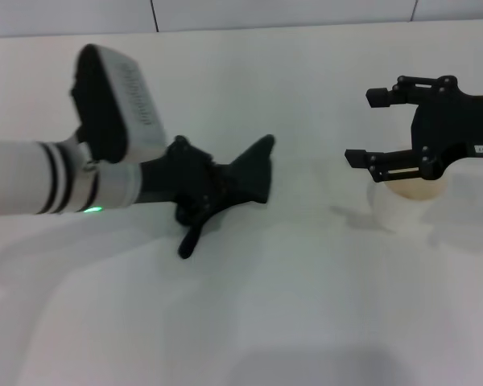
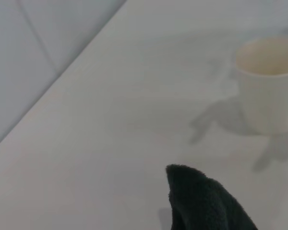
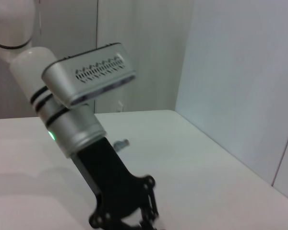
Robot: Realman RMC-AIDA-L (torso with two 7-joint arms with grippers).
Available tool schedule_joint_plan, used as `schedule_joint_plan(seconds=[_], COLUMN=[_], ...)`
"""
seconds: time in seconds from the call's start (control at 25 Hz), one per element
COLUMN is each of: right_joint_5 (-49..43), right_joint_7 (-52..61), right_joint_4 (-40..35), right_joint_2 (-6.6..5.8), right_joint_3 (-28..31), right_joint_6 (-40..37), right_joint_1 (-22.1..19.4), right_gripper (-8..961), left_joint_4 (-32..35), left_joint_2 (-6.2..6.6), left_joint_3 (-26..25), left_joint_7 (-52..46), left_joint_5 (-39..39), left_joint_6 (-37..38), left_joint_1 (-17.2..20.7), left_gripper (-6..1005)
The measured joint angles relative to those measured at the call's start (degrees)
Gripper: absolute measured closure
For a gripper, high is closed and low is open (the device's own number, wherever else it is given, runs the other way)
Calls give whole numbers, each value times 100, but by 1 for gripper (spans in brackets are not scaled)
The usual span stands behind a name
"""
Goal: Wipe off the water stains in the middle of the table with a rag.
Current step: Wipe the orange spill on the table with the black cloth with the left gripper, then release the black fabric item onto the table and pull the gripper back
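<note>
Robot test bench or lab, probably; nothing homely in view. Broad plain white table (image 1: 306, 322), smooth and bare apart from props. Pale panelled walls (image 3: 240, 86) with thin dark seams, meeting at corner behind table. Two-arm machine at work: white-sleeved left arm (image 1: 32, 177) with glowing green indicator light (image 1: 92, 211), grey vented camera housing (image 3: 89, 74) on wrist. Single white paper cup (image 2: 269, 86) standing as staged prop.

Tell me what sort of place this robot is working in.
Probably a lab or test room, not a home: a plain white table against bare panelled walls, holding only a white cup and the dark rag in the left gripper. The right gripper hovers over the cup.
</note>
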Motion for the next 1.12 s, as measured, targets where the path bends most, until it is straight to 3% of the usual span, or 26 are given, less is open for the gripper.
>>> schedule_joint_plan(seconds=[0.28, 0.6, 1.0, 1.12], right_joint_5=[26, 70, 128, 136], right_joint_7=[4, -6, -7, -8], right_joint_4=[93, 128, 136, 136], right_joint_2=[8, 9, 9, 9], right_joint_3=[-44, -195, -378, -381], right_joint_6=[78, 247, 385, 386], right_joint_1=[18, 39, 51, 56], right_gripper=[115, 114, 114, 114], left_joint_4=[122, 39, -48, -40], left_joint_2=[-2, 10, -2, 4], left_joint_3=[-848, -2027, -2218, -2238], left_joint_7=[23, 161, 57, -49], left_joint_5=[-27, 47, 514, 501], left_joint_6=[637, 1850, 2058, 2039], left_joint_1=[472, 533, 473, 470], left_gripper=[910, 910, 909, 810])
